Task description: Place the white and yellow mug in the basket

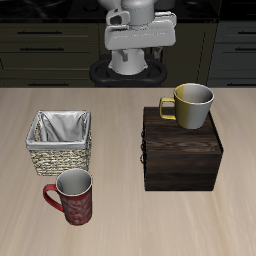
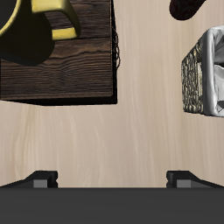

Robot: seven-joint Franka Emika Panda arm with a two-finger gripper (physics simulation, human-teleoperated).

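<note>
The white and yellow mug (image 1: 190, 104) stands upright on top of a dark brown wooden box (image 1: 182, 150), its yellow handle toward the basket side. The basket (image 1: 58, 158), woven tan wicker with a grey-white lining, stands on the table apart from the box and holds nothing. In the wrist view the mug (image 2: 51, 7) shows only partly at the frame's edge on the box (image 2: 70, 66), and a part of the basket (image 2: 201, 79) shows too. My gripper (image 2: 112, 179) is open and empty, high above the bare table between box and basket.
A dark red patterned mug (image 1: 72, 196) stands near the table's front edge, just in front of the basket; it also shows in the wrist view (image 2: 188, 7). My arm (image 1: 138, 30) hangs at the table's back. Dark cabinets stand behind.
</note>
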